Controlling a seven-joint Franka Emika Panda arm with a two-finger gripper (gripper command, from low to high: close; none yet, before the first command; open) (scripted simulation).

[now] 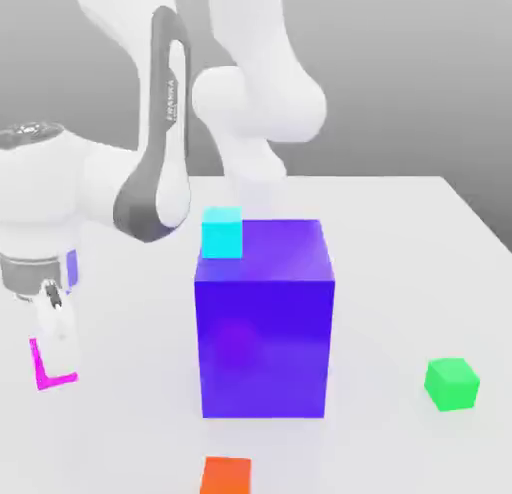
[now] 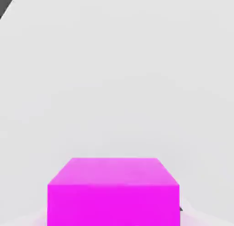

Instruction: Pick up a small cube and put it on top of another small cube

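Claw (image 1: pixel 55 332) pinches the magenta cube (image 1: pixel 50 367) at the tabletop (image 1: pixel 400 252). Grasp appears complete; lift, transfer and placement onto the green cube (image 1: pixel 452 384) remain.

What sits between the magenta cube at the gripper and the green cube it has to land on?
The big blue-purple cube, with the cyan cube on top of it, stands on the table between the magenta cube at the exterior view's left and the green cube at its right. A straight low path would likely hit it.
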